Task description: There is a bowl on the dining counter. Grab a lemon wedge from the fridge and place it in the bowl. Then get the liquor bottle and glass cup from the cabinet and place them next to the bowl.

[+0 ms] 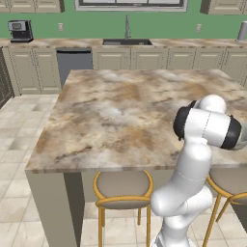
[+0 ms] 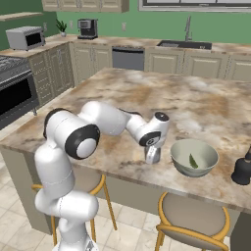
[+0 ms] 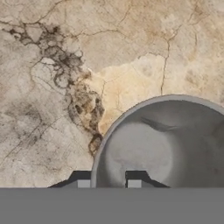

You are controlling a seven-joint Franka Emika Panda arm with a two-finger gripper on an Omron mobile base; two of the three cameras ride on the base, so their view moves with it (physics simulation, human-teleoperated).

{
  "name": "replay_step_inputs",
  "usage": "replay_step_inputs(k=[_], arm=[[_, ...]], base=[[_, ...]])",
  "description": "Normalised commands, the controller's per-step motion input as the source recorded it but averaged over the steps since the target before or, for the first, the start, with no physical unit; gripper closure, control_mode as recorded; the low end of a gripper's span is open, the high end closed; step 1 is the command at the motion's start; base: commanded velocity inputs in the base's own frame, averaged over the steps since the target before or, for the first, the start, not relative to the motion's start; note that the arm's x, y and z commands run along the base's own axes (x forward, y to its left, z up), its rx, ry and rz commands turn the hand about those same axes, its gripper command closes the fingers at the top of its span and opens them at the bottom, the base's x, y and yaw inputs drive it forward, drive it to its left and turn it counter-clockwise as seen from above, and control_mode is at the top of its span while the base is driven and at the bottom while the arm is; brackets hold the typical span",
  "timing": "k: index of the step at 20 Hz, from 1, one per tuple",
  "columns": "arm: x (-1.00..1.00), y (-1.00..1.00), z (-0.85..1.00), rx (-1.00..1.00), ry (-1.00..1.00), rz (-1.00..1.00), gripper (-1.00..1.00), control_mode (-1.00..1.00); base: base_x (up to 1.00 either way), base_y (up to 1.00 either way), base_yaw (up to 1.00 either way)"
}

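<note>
A grey glass cup stands upright on the dining counter, just left of the pale green bowl. A small green lemon wedge lies inside the bowl. Right of the bowl, at the picture's edge, stands the dark liquor bottle. My gripper points down onto the cup. From above, the cup is a grey round. The gripper straddles its left wall, jaws slightly apart, with a gap between the inner fingertip and the wall.
Wooden stools are tucked under the counter's near edge. The marble top stretches far and left of the bowl. A sink, a coffee machine and a microwave stand on the back counters.
</note>
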Motion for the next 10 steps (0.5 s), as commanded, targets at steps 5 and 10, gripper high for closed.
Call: replay_step_inputs(k=[5, 10], arm=[[-0.07, -0.05, 0.0, 0.01, -0.02, 0.0, -1.0, -1.0], [-0.12, -0.04, 0.21, 0.0, -0.07, 0.0, -1.0, -1.0]], base=[[0.0, 0.0, 0.0], [0.0, 0.0, 0.0]])
